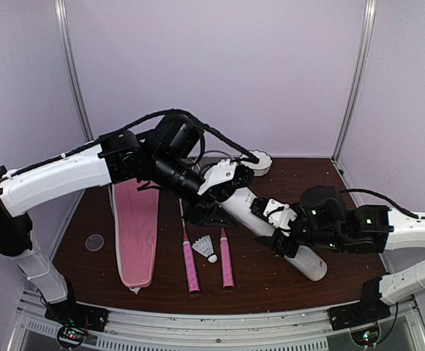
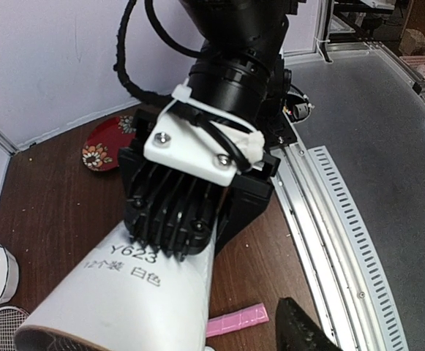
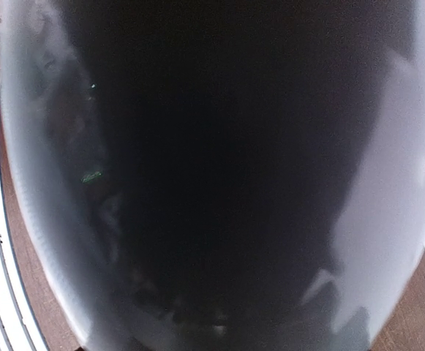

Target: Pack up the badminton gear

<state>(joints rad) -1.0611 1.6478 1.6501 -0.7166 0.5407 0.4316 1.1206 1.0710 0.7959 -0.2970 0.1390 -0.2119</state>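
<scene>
Lying on brown counter point(image 1: 271, 289): pink cover point(image 1: 137, 227), rackets point(image 1: 190, 267).
Walls point(image 1: 219, 66): lilac.
Left gripper point(image 1: 230, 175): centre frame, opening unclear.
Right gripper point(image 1: 276, 228): right of centre, clamping white tube point(image 1: 307, 259).

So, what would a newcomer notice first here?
The white tube slants across the centre, the right tool clamped round it and the left tool at its far end. Left of it, a shuttlecock sits between two pink racket handles, beside a long pink cover.
</scene>
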